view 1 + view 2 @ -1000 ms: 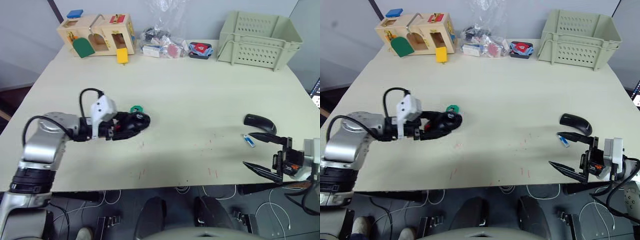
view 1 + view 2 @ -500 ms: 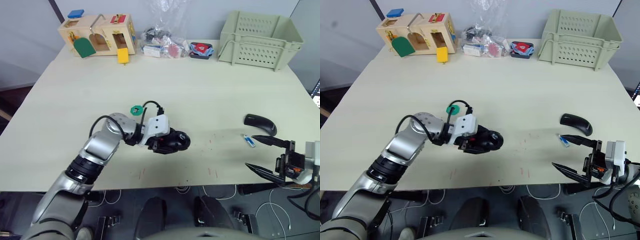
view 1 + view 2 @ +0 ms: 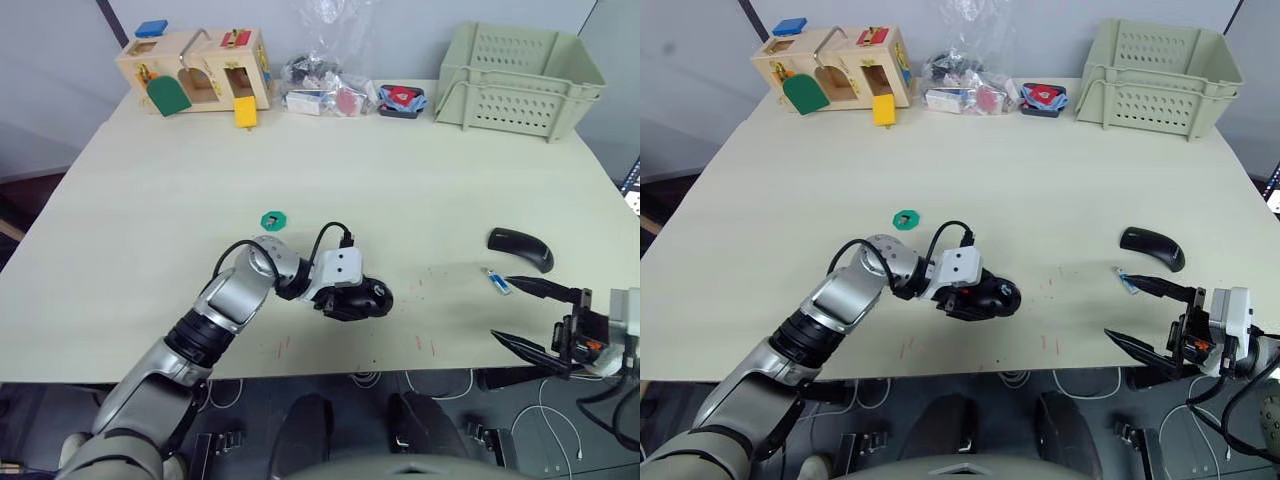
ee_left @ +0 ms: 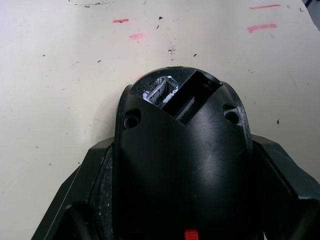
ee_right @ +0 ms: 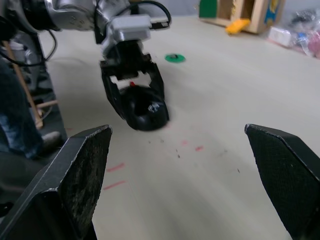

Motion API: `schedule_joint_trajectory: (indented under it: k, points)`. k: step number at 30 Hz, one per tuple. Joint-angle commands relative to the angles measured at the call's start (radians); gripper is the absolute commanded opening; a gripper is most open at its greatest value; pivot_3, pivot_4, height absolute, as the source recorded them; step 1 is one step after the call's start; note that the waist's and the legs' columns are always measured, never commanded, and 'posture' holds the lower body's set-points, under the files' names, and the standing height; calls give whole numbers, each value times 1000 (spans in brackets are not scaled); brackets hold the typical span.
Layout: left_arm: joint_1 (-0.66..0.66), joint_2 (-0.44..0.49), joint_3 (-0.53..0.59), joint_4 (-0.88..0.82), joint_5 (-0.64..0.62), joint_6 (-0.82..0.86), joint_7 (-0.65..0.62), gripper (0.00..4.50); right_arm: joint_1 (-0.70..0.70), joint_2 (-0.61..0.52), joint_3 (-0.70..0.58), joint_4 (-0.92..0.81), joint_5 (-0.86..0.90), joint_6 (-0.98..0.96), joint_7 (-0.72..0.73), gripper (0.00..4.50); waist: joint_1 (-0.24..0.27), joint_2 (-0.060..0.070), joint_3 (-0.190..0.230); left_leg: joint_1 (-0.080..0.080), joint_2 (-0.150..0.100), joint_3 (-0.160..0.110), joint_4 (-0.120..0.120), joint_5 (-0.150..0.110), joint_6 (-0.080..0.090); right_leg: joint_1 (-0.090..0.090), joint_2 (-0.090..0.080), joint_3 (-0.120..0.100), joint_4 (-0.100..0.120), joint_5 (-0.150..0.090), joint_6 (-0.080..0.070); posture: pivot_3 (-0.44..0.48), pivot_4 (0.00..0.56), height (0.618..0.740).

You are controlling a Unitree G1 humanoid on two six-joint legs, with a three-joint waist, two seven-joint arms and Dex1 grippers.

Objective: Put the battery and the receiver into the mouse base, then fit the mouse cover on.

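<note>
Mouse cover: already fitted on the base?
No. The mouse cover lies alone on the table's right side, well apart from the mouse base, which the left tool grips mid-table.

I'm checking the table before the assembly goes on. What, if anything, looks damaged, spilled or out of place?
Nothing is spilled or broken. The mouse base is held in the left gripper at mid-table, while the battery and mouse cover lie apart from it, near the open right gripper. Red marks dot the table.
</note>
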Motion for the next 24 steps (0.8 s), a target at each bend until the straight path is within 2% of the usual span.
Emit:
schedule_joint_trajectory:
  k: [1,6,11,20,24]
  points:
    - [10,2,-9,-17,16,8,3,2923,0,21,-34,-26,-37,32,-130,4500,0,0,0,0,0,0,0,0,0,0,0,0,0,0,0,0,150,740]
    - [10,-5,3,-20,-8,51,-8,2923,-7,37,-29,-14,-198,114,-376,4500,0,1,0,0,0,0,0,0,0,0,0,0,0,0,0,0,150,740]
    - [0,-5,-5,-15,14,29,-6,2923,-23,50,-5,-19,-224,205,-472,4500,-1,1,-1,0,0,0,0,0,0,0,0,0,0,0,0,0,150,740]
    - [0,-21,-6,-1,19,42,4,2923,-92,50,53,-80,-211,572,-654,4500,0,2,-1,0,0,0,0,0,0,0,0,0,0,0,0,0,150,740]
    - [-6,-32,-5,7,24,57,11,2923,-113,40,72,-94,-233,641,-684,4500,2,2,-1,-1,0,0,0,0,0,0,-1,0,0,0,0,0,150,740]
